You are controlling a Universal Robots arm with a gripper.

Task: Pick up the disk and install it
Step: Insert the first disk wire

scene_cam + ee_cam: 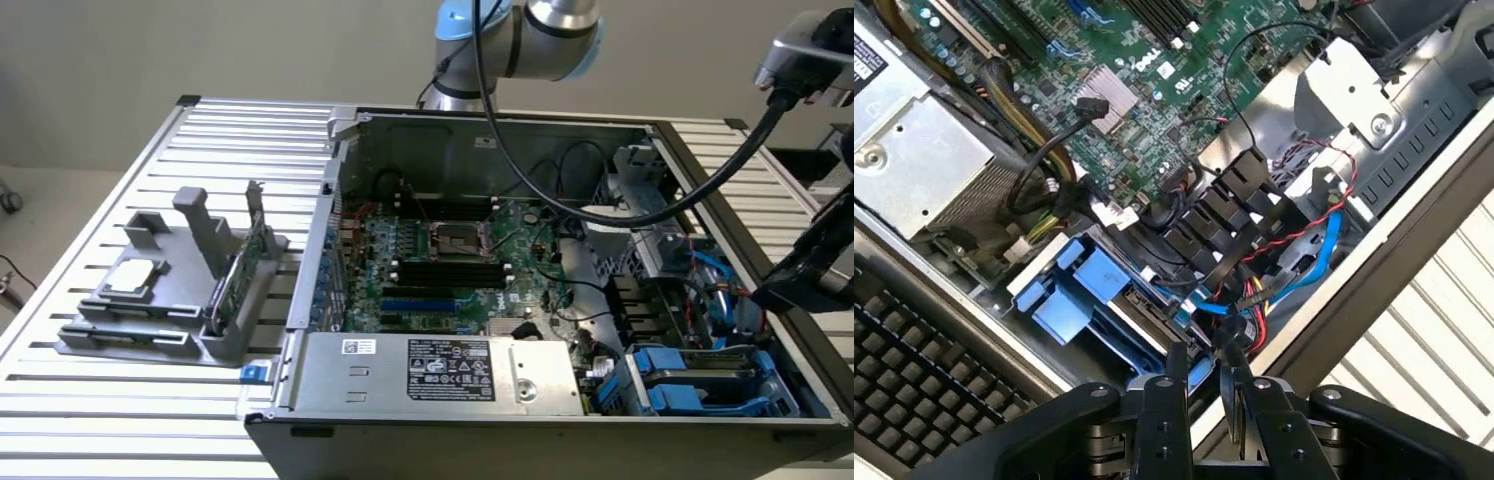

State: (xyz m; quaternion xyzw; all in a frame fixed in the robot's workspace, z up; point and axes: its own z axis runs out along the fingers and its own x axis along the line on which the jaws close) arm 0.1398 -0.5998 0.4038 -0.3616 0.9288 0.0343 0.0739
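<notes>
In the bay at the front right corner of the open computer case [307,300] sits a flat thing with blue plastic rails, which I take for the disk [697,368]. In the wrist view the blue rails of the disk [1079,290] lie just ahead of my fingertips; its face is mostly hidden by the bay and cables. My gripper [1202,365] hangs above the case's right wall, over the bay. Its black fingers [1176,375] stand a narrow gap apart. In the exterior view the gripper [790,283] is a dark mass at the right edge.
Black, red and blue cables [1294,270] crowd the space beside the bay. The motherboard [447,255] fills the case floor and the power supply [441,372] sits at the front. A grey holder [174,290] on the slatted table carries a small silver chip [134,276] and a green card [238,272].
</notes>
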